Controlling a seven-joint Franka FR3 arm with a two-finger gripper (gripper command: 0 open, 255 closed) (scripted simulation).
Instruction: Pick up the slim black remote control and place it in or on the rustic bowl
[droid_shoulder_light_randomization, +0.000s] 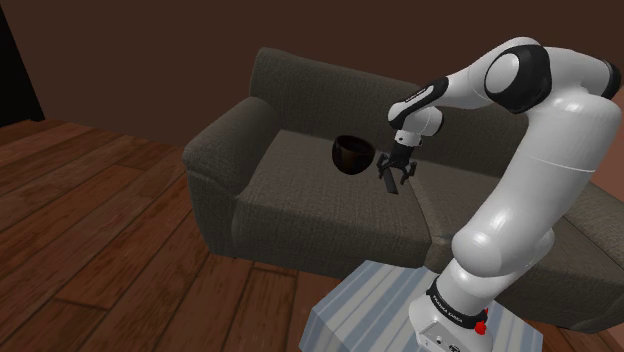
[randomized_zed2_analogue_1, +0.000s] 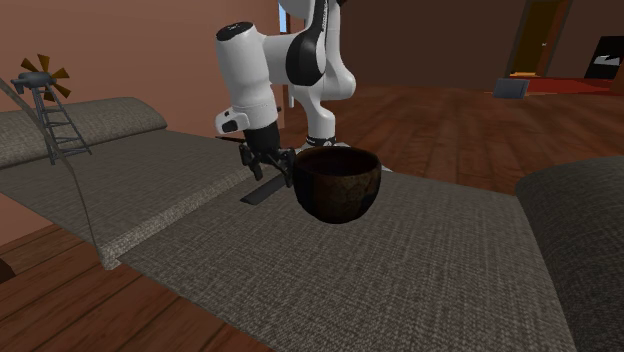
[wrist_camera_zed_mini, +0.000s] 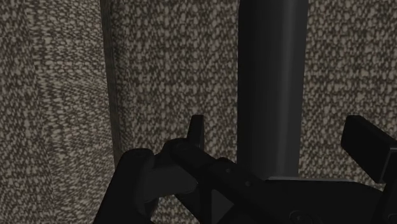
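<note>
Remote: slim black remote (droid_shoulder_light_randomization: 390, 187) lying flat on the seat of a dark grey sofa (droid_shoulder_light_randomization: 300, 200), under the gripper (droid_shoulder_light_randomization: 396, 174) and near the bowl (droid_shoulder_light_randomization: 352, 155).
Gripper: pointed down at the seat, jaws spread wide, clasping nothing.
Bowl: dark brown, upright on the same seat, apart from the remote.
Wrist view: the black fingers (wrist_camera_zed_mini: 197, 133) stand on either side of the remote, with woven fabric showing in the gap on each side. A cushion seam (wrist_camera_zed_mini: 109, 95) runs parallel to the remote. Neither detail can be made out in the other two views.
Second exterior view: the bowl's mottled outer wall fills the foreground, the remote slants away at its left, and a small windmill model (randomized_zed2_analogue_1: 45, 80) stands at the far left.
Shoulder view: the whole white arm (droid_shoulder_light_randomization: 520, 190), its striped stand (droid_shoulder_light_randomization: 380, 310) and the wooden floor (droid_shoulder_light_randomization: 120, 250).
</note>
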